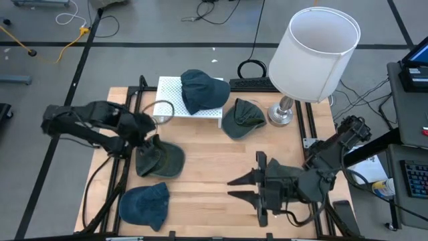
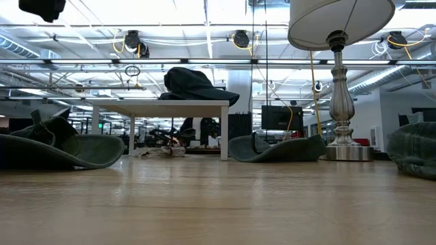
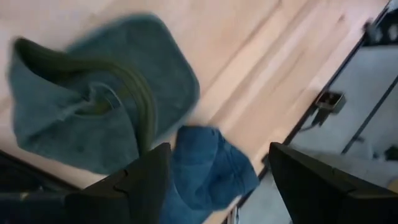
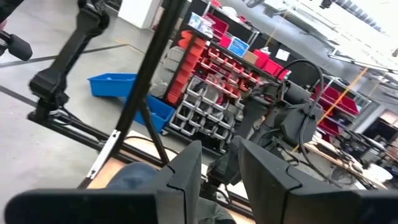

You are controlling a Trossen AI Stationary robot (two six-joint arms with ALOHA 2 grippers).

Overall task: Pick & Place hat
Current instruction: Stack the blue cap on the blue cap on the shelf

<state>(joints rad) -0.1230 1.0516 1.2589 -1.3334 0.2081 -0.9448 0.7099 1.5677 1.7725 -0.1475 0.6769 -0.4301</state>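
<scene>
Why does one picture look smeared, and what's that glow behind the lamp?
Left wrist view: the green hat and blue hat are smeared, as from motion. Low view: bright ceiling lights wash out the background behind the lamp, leaving the hat on the white stand a dark silhouette.

Bare wood lies open across the table's (image 1: pixel 214 171) middle and front centre. The lamp (image 1: pixel 313 57), white stand (image 1: pixel 175 100) and scattered hats crowd the back and left.

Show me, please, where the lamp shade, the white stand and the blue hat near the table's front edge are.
lamp shade (image 1: pixel 314 57): high view, its outer white side.
white stand (image 1: pixel 168 100): high view, bare left part of its top.
blue hat (image 1: pixel 144 204): high view, middle of its crown.
</scene>
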